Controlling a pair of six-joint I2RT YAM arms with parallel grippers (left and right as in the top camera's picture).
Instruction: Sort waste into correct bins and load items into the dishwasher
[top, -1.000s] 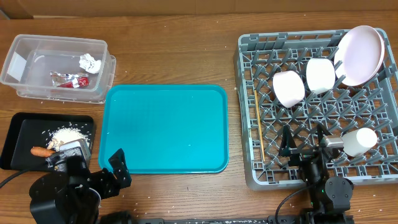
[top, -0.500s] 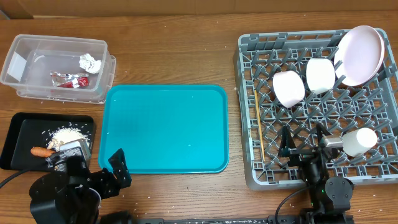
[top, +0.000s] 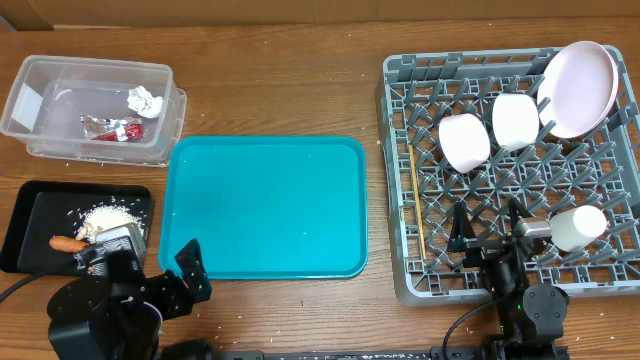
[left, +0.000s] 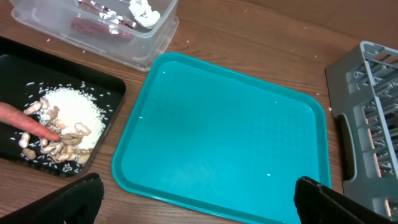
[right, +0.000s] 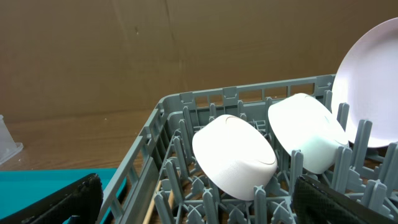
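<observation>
The grey dish rack (top: 420, 70) at the right holds a large white plate (top: 580, 88), two white bowls (top: 464, 141) (top: 516, 120), a small cup (top: 578, 227) and chopsticks (top: 414, 200). The clear tub (top: 40, 80) holds a red-silver wrapper (top: 110, 128) and a white tissue (top: 145, 99). The black tray (top: 22, 222) holds rice and beige scraps (top: 108, 218) and an orange carrot (top: 67, 243). My left gripper (top: 150, 265) is open and empty at the teal tray's near left corner. My right gripper (top: 488, 227) is open and empty over the rack's front edge.
The teal serving tray (top: 265, 205) lies bare in the middle of the wooden table; it takes up the middle of the left wrist view (left: 224, 137). Rice grains are scattered on the wood by the black tray. A cardboard wall stands behind the rack (right: 236, 162) in the right wrist view.
</observation>
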